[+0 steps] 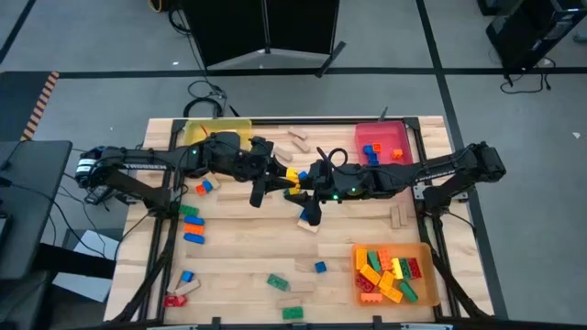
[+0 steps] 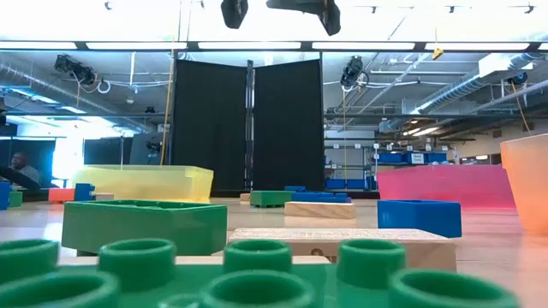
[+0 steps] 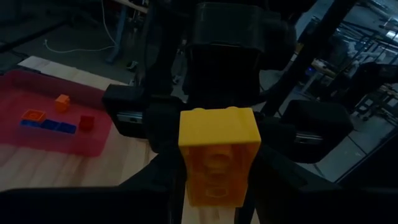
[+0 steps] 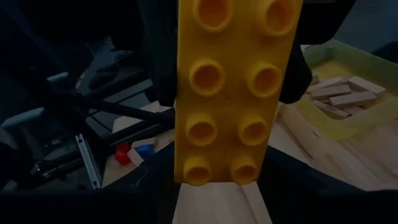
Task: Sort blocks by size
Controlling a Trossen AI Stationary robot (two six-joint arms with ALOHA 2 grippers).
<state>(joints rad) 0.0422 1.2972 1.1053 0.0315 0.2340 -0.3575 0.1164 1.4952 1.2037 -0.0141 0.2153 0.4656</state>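
A long yellow studded brick (image 4: 236,93), two studs wide and four long, hangs above the middle of the wooden surface (image 1: 248,252), passed between both arms stretched toward each other. The left gripper (image 3: 217,186) is clenched on it; the right gripper (image 1: 295,192) meets its other end, grip unclear.

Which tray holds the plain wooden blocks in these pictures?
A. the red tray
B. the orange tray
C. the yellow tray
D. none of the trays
C: the right wrist view shows tan wooden blocks lying inside the yellow tray, while the red tray in the left wrist view holds only small coloured bricks.
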